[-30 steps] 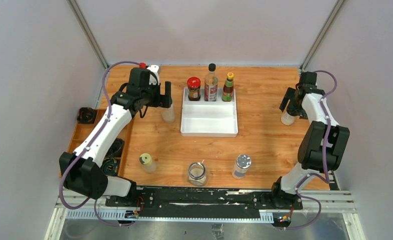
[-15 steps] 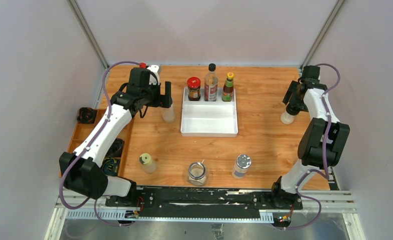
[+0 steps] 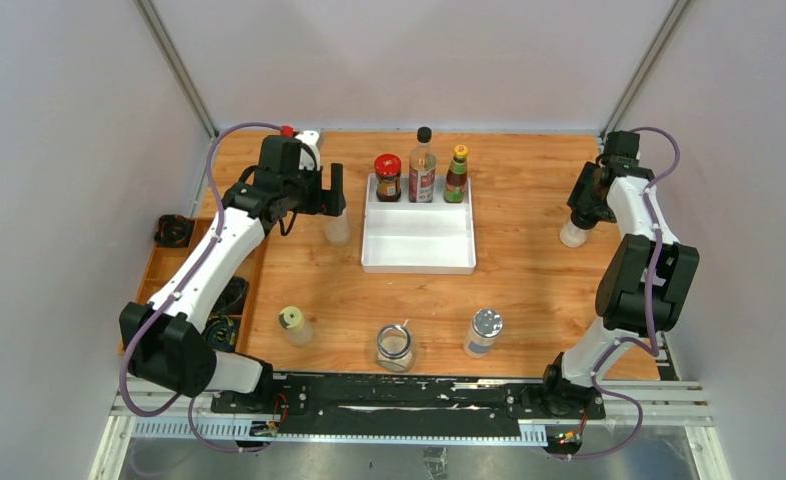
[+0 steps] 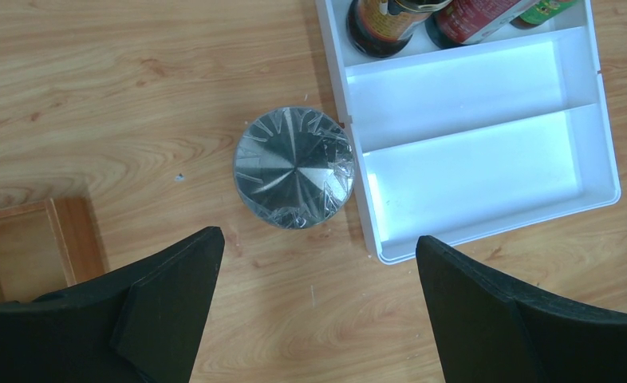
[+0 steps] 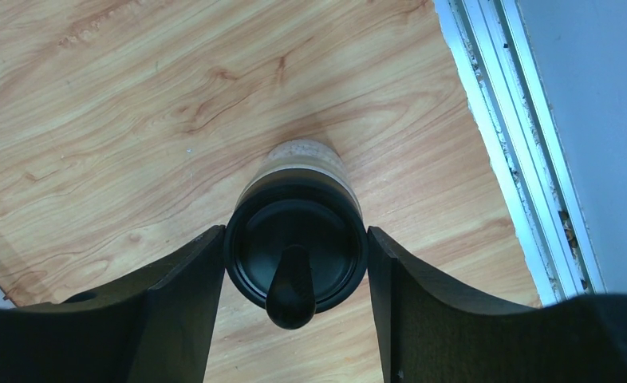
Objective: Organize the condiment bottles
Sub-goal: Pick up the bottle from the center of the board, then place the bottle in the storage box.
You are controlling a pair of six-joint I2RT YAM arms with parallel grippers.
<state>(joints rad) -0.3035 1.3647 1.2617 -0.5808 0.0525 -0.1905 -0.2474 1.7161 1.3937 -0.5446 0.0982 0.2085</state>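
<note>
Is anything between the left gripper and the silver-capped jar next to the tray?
Nothing visible. The jar stands unobstructed on bare wood, ahead of the left gripper and its open jaws, beside the tray.

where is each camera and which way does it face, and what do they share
Top external: above and behind the bases, looking down at the table; left arm and right arm show.
Left wrist: straight down at the silver-capped jar beside the white tray; open left gripper at bottom.
Right wrist: straight down at the black-capped bottle; right gripper shut on it.
Shared: top external and left wrist both show jar and tray.
</note>
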